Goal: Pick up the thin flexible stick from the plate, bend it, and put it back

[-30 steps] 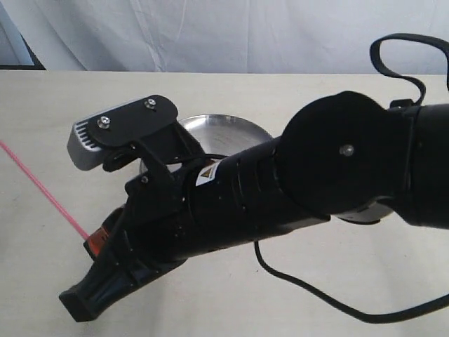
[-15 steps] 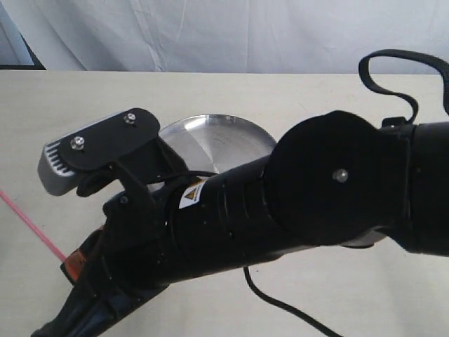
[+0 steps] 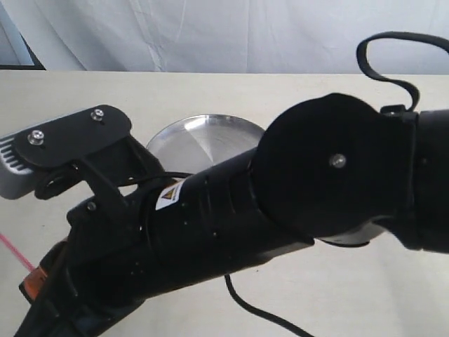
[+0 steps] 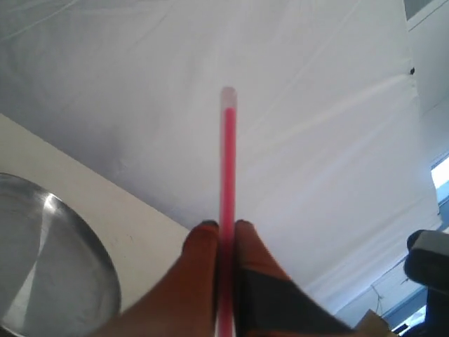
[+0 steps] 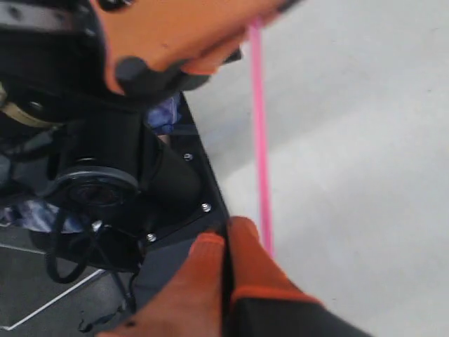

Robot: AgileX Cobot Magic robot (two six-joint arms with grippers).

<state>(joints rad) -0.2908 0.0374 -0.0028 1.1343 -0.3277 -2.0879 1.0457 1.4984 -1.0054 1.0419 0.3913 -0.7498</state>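
A bulky black robot arm (image 3: 231, 232) reaches from the right edge down to the lower left corner and fills most of the frame. Behind it, a round shiny silver metal plate (image 3: 200, 137) rests on the pale beige surface (image 3: 105, 91), its near part hidden by the arm. A grey-and-black camera block (image 3: 49, 151) with 2 screws sits on the wrist. At the lower left, 1 short length of thin pink-red stick (image 3: 12, 250) slants down to the orange part of the right end effector (image 3: 35, 282), whose jaws are hidden. A black cable (image 3: 386, 53) loops at the upper right before a white cloth backdrop (image 3: 210, 35).
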